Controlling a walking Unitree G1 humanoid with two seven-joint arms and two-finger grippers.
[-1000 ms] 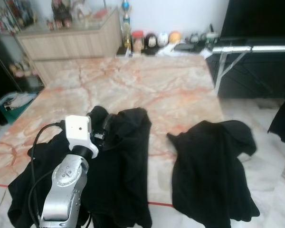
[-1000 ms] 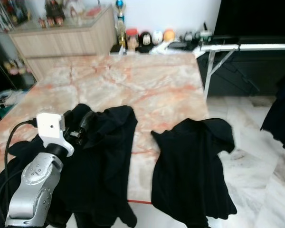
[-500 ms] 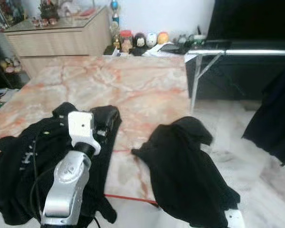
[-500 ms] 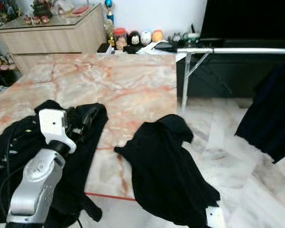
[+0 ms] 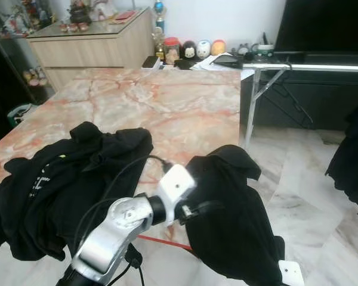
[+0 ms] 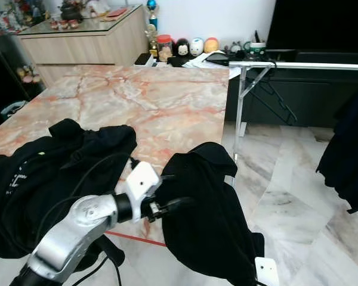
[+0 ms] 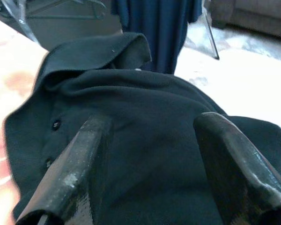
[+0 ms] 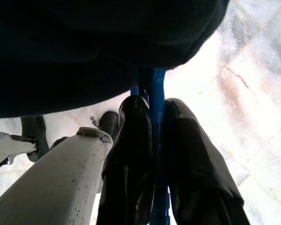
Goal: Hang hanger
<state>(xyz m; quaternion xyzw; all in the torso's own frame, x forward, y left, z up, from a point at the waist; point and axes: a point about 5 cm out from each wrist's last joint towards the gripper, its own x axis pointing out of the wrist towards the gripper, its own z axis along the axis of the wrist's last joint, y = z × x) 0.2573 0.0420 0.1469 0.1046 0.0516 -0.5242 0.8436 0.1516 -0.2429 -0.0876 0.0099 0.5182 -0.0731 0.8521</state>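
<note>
White print on black garment, unreadable.

Home living room (marble table, sideboard)

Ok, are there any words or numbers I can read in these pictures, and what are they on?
Pale print on the black shirt lying on the left of the marble table: too blurred to read.
Jars and figures at the table's far end: any labels are too small to read.
Nothing else bears readable text.
</note>
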